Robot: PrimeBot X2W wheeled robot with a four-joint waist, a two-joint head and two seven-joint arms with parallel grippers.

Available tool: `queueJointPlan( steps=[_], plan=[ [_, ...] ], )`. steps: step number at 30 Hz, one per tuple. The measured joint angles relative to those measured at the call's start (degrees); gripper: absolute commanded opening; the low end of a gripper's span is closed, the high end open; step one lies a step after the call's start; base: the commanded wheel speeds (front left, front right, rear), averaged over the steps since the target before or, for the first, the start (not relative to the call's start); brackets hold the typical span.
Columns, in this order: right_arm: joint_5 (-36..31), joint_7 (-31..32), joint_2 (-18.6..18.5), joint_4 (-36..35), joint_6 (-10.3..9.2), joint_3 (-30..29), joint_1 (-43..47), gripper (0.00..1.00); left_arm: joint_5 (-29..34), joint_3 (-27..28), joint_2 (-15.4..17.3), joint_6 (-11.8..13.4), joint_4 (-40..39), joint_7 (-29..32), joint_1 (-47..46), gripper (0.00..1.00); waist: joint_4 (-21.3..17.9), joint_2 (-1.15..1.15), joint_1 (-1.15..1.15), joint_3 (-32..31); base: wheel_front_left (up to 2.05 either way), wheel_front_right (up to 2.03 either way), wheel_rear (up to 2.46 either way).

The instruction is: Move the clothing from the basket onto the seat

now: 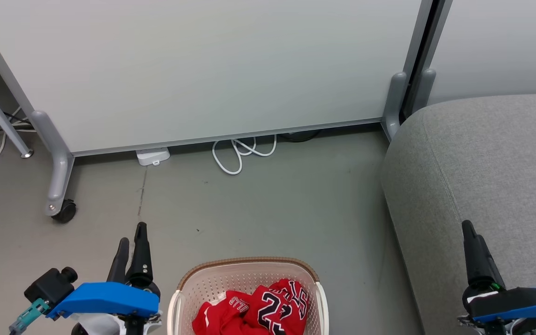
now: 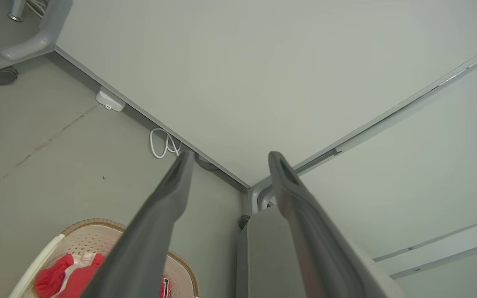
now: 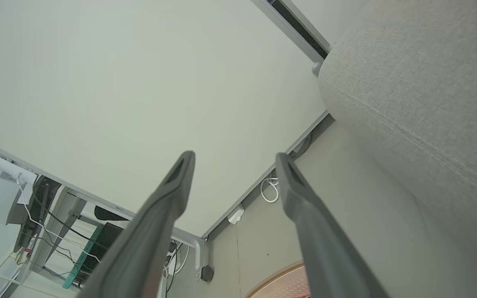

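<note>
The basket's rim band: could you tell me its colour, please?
Brown and woven-looking; the rim band shows best in the head view.

1. One cream basket point(image 1: 249, 272)
2. One red heap of clothing point(image 1: 254, 311) — how many pieces, I can't tell
3. One grey seat point(image 1: 491, 163)
4. Two grippers — left gripper point(image 1: 132, 232), right gripper point(image 1: 472, 231)
5. One looped white cable point(image 1: 240, 153), one caster point(image 1: 65, 211), one small white box point(image 1: 152, 156)
</note>
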Motion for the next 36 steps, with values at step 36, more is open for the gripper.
queueJointPlan(
  steps=[36],
  plan=[
    [-28.36,-5.98,0.00,0.00,0.09,-0.25,1.12,1.00,23.35,-6.19,1.57,2.30,1.74,-5.93,-1.22,1.00,1.38,0.00,0.00,-0.23,0.00,0.00,0.00]
  ],
)
